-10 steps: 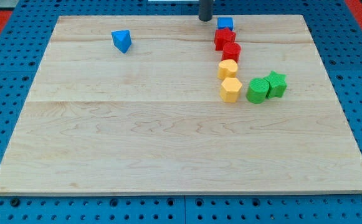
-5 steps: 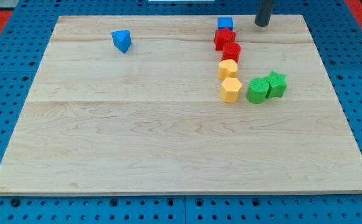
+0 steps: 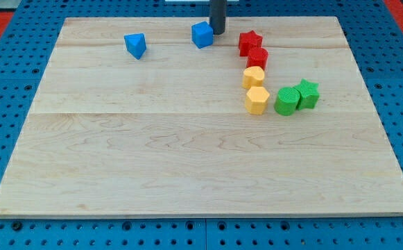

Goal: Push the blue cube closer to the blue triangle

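The blue cube (image 3: 202, 35) sits near the view's top edge of the wooden board, a little left of centre. The blue triangle (image 3: 136, 45) lies further to the view's left, about a hand's width from the cube. My tip (image 3: 218, 32) stands right against the cube's right side, touching it or nearly so. The dark rod rises from there out of the view's top.
To the view's right of my tip are a red star (image 3: 250, 42) and a red block (image 3: 258, 57), then two yellow blocks (image 3: 254, 76) (image 3: 256, 100), and a green block (image 3: 286, 101) beside a green star (image 3: 308, 93). The wooden board (image 3: 187, 160) lies on a blue pegboard.
My tip went from the cube's left to its right, then swept left. The blue cube slid left from above the red star toward the blue triangle.
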Tool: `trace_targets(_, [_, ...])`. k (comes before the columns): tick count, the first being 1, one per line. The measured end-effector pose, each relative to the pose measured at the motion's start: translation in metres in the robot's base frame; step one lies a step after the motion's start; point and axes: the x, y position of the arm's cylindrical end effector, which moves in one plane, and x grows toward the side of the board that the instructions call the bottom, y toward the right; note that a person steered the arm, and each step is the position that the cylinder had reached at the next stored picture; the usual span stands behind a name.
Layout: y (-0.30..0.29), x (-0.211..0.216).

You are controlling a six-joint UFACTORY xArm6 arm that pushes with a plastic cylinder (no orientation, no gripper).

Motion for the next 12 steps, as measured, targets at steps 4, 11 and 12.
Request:
trace_targets(4, [-0.042, 0.025])
trace_targets(11, [-0.105, 0.008])
trace_targets(12, [-0.104, 0.024])
